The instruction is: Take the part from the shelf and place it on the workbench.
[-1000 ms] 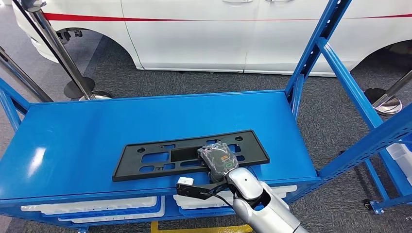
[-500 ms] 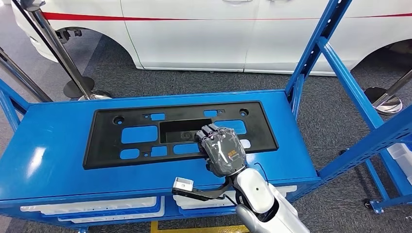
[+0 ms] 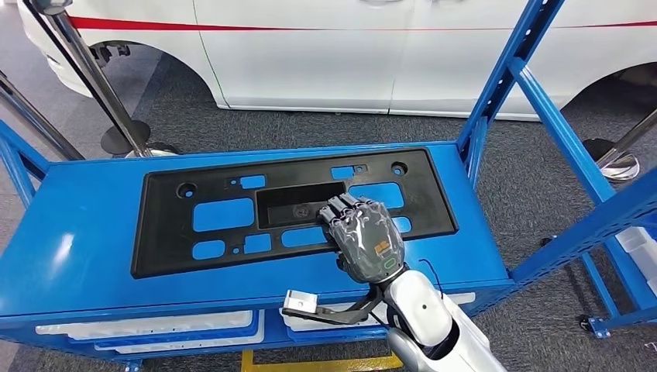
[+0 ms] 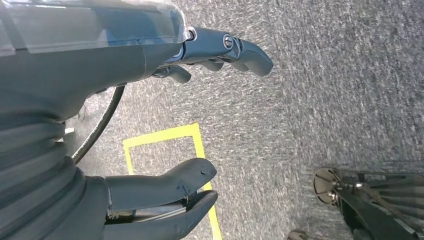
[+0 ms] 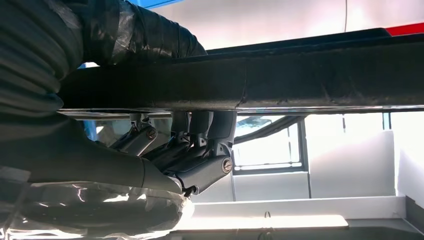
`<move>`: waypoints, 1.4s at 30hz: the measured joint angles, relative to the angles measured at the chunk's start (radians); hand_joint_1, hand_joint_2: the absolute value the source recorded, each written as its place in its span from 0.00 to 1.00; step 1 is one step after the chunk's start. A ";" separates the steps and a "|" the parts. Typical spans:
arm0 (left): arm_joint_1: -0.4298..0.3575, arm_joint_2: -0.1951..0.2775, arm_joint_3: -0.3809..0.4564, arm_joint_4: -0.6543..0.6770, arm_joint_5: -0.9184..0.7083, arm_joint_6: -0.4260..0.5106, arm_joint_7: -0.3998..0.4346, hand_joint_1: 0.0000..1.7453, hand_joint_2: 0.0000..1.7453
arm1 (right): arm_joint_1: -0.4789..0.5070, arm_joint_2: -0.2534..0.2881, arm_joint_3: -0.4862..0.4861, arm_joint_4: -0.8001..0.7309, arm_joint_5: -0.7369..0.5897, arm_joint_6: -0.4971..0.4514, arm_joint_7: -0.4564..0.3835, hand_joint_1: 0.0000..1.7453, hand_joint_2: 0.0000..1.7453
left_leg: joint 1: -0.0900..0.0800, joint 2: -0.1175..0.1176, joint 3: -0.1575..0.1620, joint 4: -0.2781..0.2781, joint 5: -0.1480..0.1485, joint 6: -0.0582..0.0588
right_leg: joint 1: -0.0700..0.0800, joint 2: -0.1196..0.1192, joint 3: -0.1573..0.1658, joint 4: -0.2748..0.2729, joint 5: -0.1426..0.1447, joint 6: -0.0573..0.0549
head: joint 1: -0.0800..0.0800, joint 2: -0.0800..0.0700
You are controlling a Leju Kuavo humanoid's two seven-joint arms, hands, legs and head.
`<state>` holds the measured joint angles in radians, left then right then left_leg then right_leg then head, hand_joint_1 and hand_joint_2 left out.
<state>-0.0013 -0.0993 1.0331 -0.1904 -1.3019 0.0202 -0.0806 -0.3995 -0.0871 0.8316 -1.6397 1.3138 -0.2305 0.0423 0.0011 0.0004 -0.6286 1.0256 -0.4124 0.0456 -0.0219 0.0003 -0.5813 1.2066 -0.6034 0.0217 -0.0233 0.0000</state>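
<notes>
The part (image 3: 170, 232) is a long, flat black plastic frame with several cut-outs. My right hand (image 3: 364, 236) grips its near edge right of centre and holds it above the blue shelf top (image 3: 77, 263), tilted up toward the camera. In the right wrist view the dark fingers (image 5: 200, 155) curl around the part's black edge (image 5: 300, 80). My left hand (image 4: 90, 65) hangs over grey carpet, thumb and fingers apart and holding nothing.
Blue uprights (image 3: 534, 101) rise at the shelf's right end. White bins (image 3: 147, 325) sit under the shelf top. A white car (image 3: 349, 54) stands behind, with stanchion poles (image 3: 93, 77) at the left and a base (image 3: 616, 167) at the right. Yellow tape (image 4: 165, 135) marks the floor.
The part lay flat on the shelf top one second ago. My right hand has since lifted it, and it now appears larger and closer to the camera.
</notes>
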 joint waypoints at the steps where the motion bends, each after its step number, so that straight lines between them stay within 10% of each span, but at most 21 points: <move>1: 0.000 0.000 0.000 0.000 -0.001 0.000 0.000 0.00 1.00 | 0.000 -0.001 0.000 -0.001 0.000 0.000 0.000 1.00 1.00 | 0.000 0.000 -0.003 0.003 0.002 -0.003 | 0.000 0.000 0.034 -0.067 0.028 -0.002 | 0.000 0.000; 7: 0.001 0.001 0.000 0.000 -0.008 0.000 0.000 0.00 1.00 | -0.002 -0.004 0.000 -0.006 0.003 -0.001 0.000 1.00 1.00 | 0.003 -0.003 -0.022 0.010 0.016 -0.046 | 0.009 0.000 0.061 -0.175 0.085 -0.030 | -0.001 0.000; 13: 0.001 0.001 0.000 0.000 -0.010 0.001 0.001 0.00 1.00 | -0.002 -0.005 0.000 -0.008 0.002 -0.001 0.000 1.00 1.00 | 0.013 -0.003 -0.092 0.277 -0.173 -0.077 | 0.007 -0.008 -0.003 -0.174 0.135 -0.053 | -0.002 0.000; 18: -0.003 0.002 0.000 0.000 -0.010 0.002 0.009 0.00 1.00 | -0.002 -0.005 -0.001 -0.011 -0.006 -0.001 0.000 1.00 1.00 | 0.013 -0.006 0.105 0.037 -0.101 -0.071 | 0.008 -0.008 -0.047 -0.156 0.162 -0.036 | -0.002 0.000; 20: -0.004 0.002 0.000 0.000 -0.011 0.002 0.012 0.00 1.00 | -0.003 -0.005 -0.001 -0.014 -0.010 -0.001 0.000 1.00 1.00 | 0.007 -0.008 0.127 -0.008 -0.107 -0.060 | 0.009 -0.008 -0.051 -0.157 0.175 -0.022 | -0.001 0.000; 23: -0.004 0.001 0.000 0.000 -0.012 0.002 0.015 0.00 1.00 | -0.002 -0.006 -0.002 -0.016 -0.012 -0.001 0.000 1.00 1.00 | 0.011 -0.003 0.111 -0.017 -0.081 -0.031 | 0.009 -0.006 -0.062 -0.145 0.160 -0.004 | 0.000 0.000; 27: -0.005 0.002 0.000 0.000 -0.012 0.002 0.015 0.00 1.00 | -0.001 -0.008 -0.002 -0.016 -0.012 -0.001 0.000 1.00 1.00 | 0.006 0.004 0.059 -0.015 -0.040 -0.007 | 0.008 -0.002 -0.123 0.062 0.000 0.005 | 0.000 0.000; 29: -0.005 0.002 0.000 0.000 -0.012 0.002 0.015 0.00 1.00 | 0.000 -0.010 -0.002 -0.016 -0.012 -0.001 0.000 1.00 1.00 | 0.002 0.005 0.028 -0.009 -0.023 -0.007 | 0.009 -0.002 -0.114 0.109 0.003 0.004 | 0.000 0.000; 34: -0.005 -0.004 0.000 0.000 -0.012 0.002 0.015 0.00 1.00 | -0.002 -0.011 -0.003 -0.020 -0.012 -0.001 0.000 1.00 1.00 | -0.005 0.005 -0.016 0.003 0.016 -0.019 | 0.024 -0.002 0.086 -0.160 0.062 -0.029 | -0.001 0.000; 37: -0.004 -0.004 0.000 0.000 -0.014 0.003 0.015 0.00 1.00 | -0.004 -0.012 -0.004 -0.024 -0.016 -0.001 0.000 1.00 1.00 | -0.002 0.003 -0.022 -0.004 0.038 -0.038 | 0.026 -0.005 0.085 -0.194 0.079 -0.043 | -0.001 0.000; 42: -0.002 -0.004 0.000 0.000 -0.021 0.005 0.015 0.00 1.00 | 0.004 -0.025 -0.019 -0.049 -0.052 0.004 -0.004 1.00 1.00 | 0.012 -0.002 -0.072 0.179 -0.152 -0.069 | 0.014 -0.013 0.018 -0.210 0.150 -0.066 | -0.004 0.000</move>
<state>-0.0038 -0.1030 1.0334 -0.1903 -1.3226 0.0248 -0.0654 -0.3960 -0.1123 0.8130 -1.6888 1.2615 -0.2263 0.0385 0.0128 -0.0014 -0.7010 1.2048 -0.5648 -0.0238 -0.0079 -0.0123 -0.5630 0.9962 -0.4529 -0.0448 -0.0278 0.0000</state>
